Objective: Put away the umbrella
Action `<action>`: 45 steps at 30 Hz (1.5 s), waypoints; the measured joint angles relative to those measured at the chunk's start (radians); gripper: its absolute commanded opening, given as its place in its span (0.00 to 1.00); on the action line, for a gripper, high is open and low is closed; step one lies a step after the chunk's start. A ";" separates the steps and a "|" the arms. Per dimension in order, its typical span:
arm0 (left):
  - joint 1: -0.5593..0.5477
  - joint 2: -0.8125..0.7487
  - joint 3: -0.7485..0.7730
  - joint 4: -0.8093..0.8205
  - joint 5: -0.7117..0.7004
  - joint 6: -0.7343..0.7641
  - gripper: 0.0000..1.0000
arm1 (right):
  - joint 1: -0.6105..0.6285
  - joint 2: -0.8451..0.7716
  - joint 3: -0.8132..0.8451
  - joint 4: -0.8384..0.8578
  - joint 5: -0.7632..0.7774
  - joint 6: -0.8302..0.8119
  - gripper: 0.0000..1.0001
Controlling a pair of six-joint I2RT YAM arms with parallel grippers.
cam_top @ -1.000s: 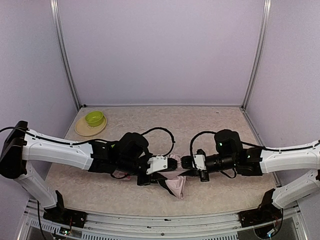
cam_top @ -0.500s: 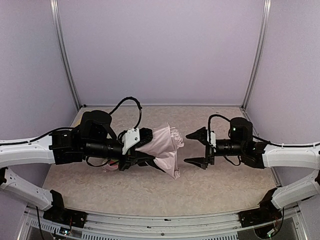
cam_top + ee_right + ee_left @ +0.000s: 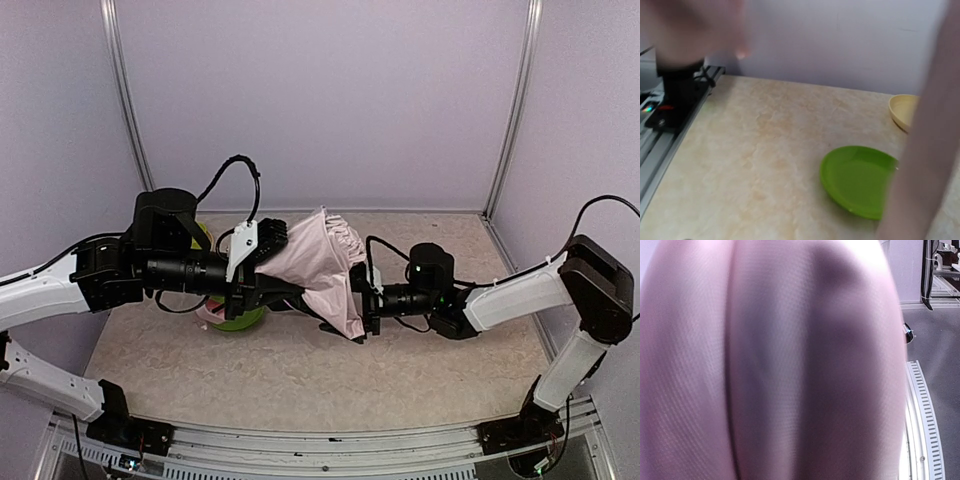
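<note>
The umbrella [image 3: 318, 258] hangs in the air over the middle of the table, a bunched pale pink canopy. It sticks out from my left gripper [image 3: 285, 280], which is shut on its near end; the fabric covers the fingers. In the left wrist view pink umbrella cloth [image 3: 790, 365] fills almost the whole picture. My right gripper [image 3: 350, 308] is open at the canopy's lower right hem, with dark finger tips showing above and below the cloth. The right wrist view shows no fingers, only blurred pink umbrella cloth [image 3: 920, 165] at its edges.
A green plate [image 3: 238, 318] lies on the table under the left arm, with the umbrella's pink handle end in the air above it. The right wrist view shows the green plate [image 3: 857, 180] and a beige dish [image 3: 902, 110] behind it. The frame rail [image 3: 670, 125] runs along the table edge.
The right gripper opened and drew back, then came left to the canopy's hem. The left arm pulled back to the left and lifted the umbrella, which spread out.
</note>
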 measured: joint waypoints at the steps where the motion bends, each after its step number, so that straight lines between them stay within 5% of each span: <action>1: 0.000 0.000 0.000 -0.006 0.003 0.000 0.00 | 0.002 0.018 0.015 0.008 0.001 0.010 0.88; 6: 0.000 -0.001 0.000 -0.023 0.023 0.000 0.00 | 0.015 0.101 0.079 0.054 0.007 0.046 0.74; 12: 0.000 -0.013 0.000 -0.029 0.037 0.000 0.00 | 0.018 0.135 0.103 0.070 -0.013 0.052 0.05; 13: 0.001 -0.016 0.000 -0.029 0.041 0.000 0.00 | 0.018 0.148 0.112 0.072 -0.023 0.056 0.00; 24: 0.106 -0.079 -0.001 -0.053 0.045 -0.055 0.00 | -0.085 0.052 -0.053 0.011 -0.050 0.063 0.00; 29: 0.233 -0.060 -0.002 -0.050 -0.023 -0.140 0.00 | 0.010 -0.079 -0.089 -0.085 -0.058 0.005 0.00; 39: 0.218 0.348 0.036 -0.045 -0.124 -0.189 0.00 | 0.180 -0.252 0.103 -0.455 -0.098 -0.042 0.00; 45: 0.093 0.514 0.098 0.009 -0.124 -0.175 0.00 | 0.177 -0.257 0.106 -0.432 -0.114 0.024 0.00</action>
